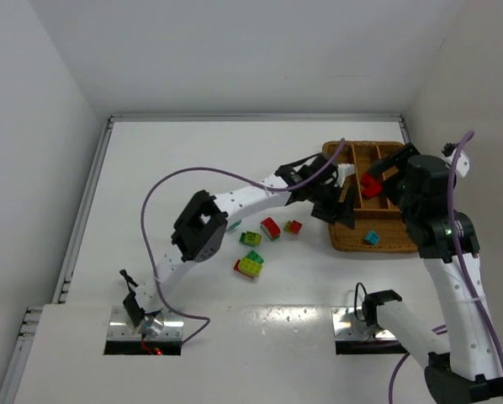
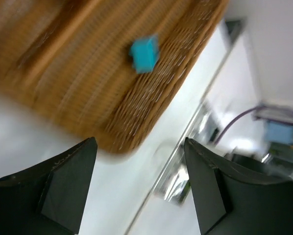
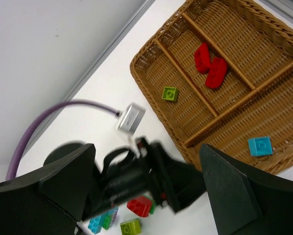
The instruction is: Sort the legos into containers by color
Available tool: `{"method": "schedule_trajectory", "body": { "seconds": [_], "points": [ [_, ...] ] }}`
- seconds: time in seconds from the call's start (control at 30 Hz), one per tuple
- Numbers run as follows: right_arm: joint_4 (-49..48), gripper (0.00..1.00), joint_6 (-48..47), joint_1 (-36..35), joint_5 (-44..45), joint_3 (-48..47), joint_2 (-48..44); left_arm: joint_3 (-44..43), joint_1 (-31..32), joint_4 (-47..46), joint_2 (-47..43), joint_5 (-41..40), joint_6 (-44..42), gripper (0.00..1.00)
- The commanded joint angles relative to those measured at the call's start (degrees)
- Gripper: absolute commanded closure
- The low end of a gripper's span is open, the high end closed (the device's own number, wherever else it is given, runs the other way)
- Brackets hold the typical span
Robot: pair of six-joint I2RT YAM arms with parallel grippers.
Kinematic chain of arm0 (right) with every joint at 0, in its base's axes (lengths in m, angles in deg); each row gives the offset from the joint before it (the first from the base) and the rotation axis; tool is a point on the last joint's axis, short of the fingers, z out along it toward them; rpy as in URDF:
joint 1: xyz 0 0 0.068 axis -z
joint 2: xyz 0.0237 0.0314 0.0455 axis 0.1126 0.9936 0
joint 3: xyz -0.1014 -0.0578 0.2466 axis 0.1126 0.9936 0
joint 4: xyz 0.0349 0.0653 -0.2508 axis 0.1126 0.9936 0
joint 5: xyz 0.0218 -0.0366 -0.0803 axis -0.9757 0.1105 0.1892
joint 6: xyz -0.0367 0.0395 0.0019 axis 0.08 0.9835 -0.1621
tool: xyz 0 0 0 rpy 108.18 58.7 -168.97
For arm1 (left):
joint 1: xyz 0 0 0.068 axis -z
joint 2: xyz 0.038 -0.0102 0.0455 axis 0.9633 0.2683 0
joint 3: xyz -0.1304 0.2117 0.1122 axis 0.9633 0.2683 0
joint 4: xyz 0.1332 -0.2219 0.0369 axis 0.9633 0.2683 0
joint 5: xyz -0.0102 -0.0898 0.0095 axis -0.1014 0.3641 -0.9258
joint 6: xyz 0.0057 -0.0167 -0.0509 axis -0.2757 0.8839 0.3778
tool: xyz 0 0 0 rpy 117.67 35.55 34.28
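A white table fills the top view, with plain white walls around it. The wicker tray sits at 2 o'clock from the table's middle, close to the right wall.

The left arm stretches across to the tray's 9 o'clock edge, trailing a purple cable. The left gripper hangs over the tray's corner with its fingers well apart and nothing between them. Its wrist view is blurred, but the cyan brick shows on the wicker beyond the fingertips.

The right gripper hovers above the tray, jaws spread wide and empty. The left arm's black wrist lies below them in that view.

In the right wrist view two red bricks lie touching each other in a long middle compartment. A green brick lies alone in the next long compartment, nearer the tray's side rim. The cyan one lies past a cross divider, in the compartment at the tray's near end.

The loose bricks lie on the table at 9 o'clock from the tray, near the table's middle. They include a green one, two red ones just beside each other, and a small mixed stack at 6 o'clock from the green one. A cyan piece peeks out from under the left arm.
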Motion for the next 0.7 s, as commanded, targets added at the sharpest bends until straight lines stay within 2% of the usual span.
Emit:
{"method": "schedule_trajectory", "body": {
  "seconds": [0.0,0.03,0.07,0.13,0.17,0.23,0.3,0.33,0.43,0.47,0.5,0.57,0.67],
  "points": [
    [-0.94,0.13,-1.98,0.23,-1.78,-3.3,2.37,9.6,-0.7,8.71,-13.62,-9.03,-9.2,0.22],
    [-0.94,0.13,-2.59,0.23,-2.66,-3.3,2.98,13.64,-1.32,8.72,-19.74,-10.71,-10.17,0.22],
    [-0.94,0.13,-2.59,0.23,-2.67,-3.82,3.69,21.34,-3.15,9.42,-22.76,-11.6,-12.27,0.22],
    [-2.07,0.13,-3.2,0.23,-6.43,-2.7,5.44,29.63,-6.14,12.48,-31.09,-19.55,-14.82,0.22],
    [-2.78,0.13,-3.9,0.23,-6.45,-2.69,6.06,29.67,-7.03,13.81,-33.4,-19.6,-15.54,0.22],
    [-3.92,0.13,-4.69,0.23,-10.83,-1.38,8.95,34.76,-8.88,16.44,-37.54,-26.96,-16.94,0.21],
    [-5.33,0.13,-5.23,-0.55,-14.16,0.64,11.24,38.35,-11.78,20.3,-41.57,-33.97,-18.52,0.12],
    [-7.08,0.13,-5.23,-2.56,-14.79,3.18,13.43,40.29,-14.14,22.41,-43.34,-37.67,-18.53,0.09],
    [-11.04,0.13,-5.84,-8.62,-15.94,6.62,16.86,43.55,-18.54,23.14,-45.81,-38.76,-18.53,0.09],
    [-12.18,0.13,-7.32,-14.65,-15.07,7.32,18.27,44.52,-20.12,23.14,-46.69,-38.76,-18.53,0.09],
    [-12.97,0.14,-8.73,-17.5,-15.06,7.33,22.2,46.1,-22.92,23.14,-47.65,-38.76,-18.53,0.09],
    [-12.29,0.17,-14.5,-24.25,-16.28,4.54,27.57,47.6,-25.92,22.34,-50.38,-38.06,-18.53,0.09],
    [-8.86,0.23,-19.88,-30.25,-13.84,-0.92,38.65,49.53,-32.25,20.76,-53.11,-37.45,-16.08,0.09]
  ]
}}
